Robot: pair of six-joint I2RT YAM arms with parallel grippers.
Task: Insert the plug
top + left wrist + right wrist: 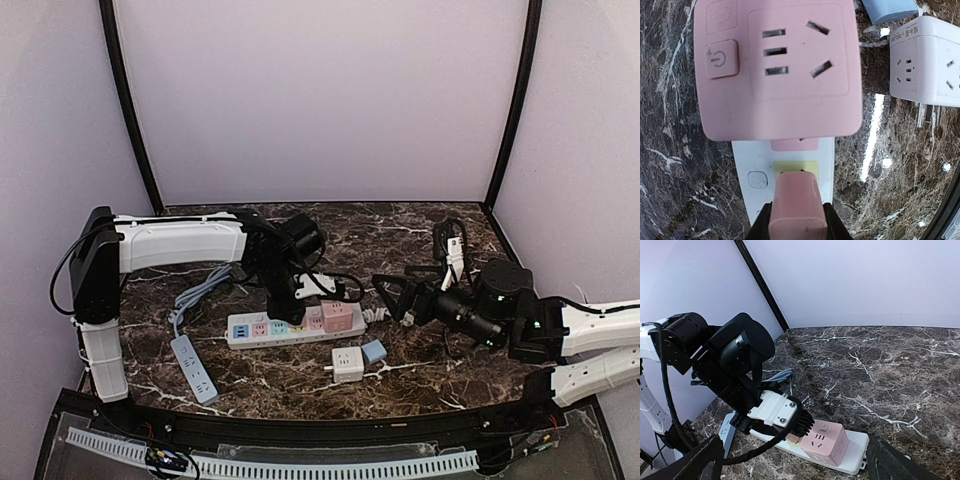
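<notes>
One pink plug (797, 210) is the object of this step. Your left gripper (797, 231) is closed on it from both sides, its black fingers (834, 229) pressed against the plug's flanks.

Left wrist view: the plug stands over the yellow socket (796, 167) of the white power strip (747, 155), covering the near part of that socket's panel. The prongs are hidden beneath the body, so you cannot tell whether they have entered the slots or only rest above them. Just beyond, on the same strip, sits the pink cube adapter (777, 70), near the plug but with a gap between them.

Top view: your right gripper (392, 297) hangs to the right of the strip, jaws spread wide with nothing between them. A white cube adapter (347, 364) and a blue plug (374, 351) lie loose on the marble table (420, 225) in front of the strip.

Judged stage: insertion, with alignment done or nearly so. The next move calls for a straight push down along the prongs' axis, with a firm grip so the plug does not tilt toward the cube adapter. The strip appears to lie loose. Should it slide or lift, you may want the right gripper to steady its free end.
</notes>
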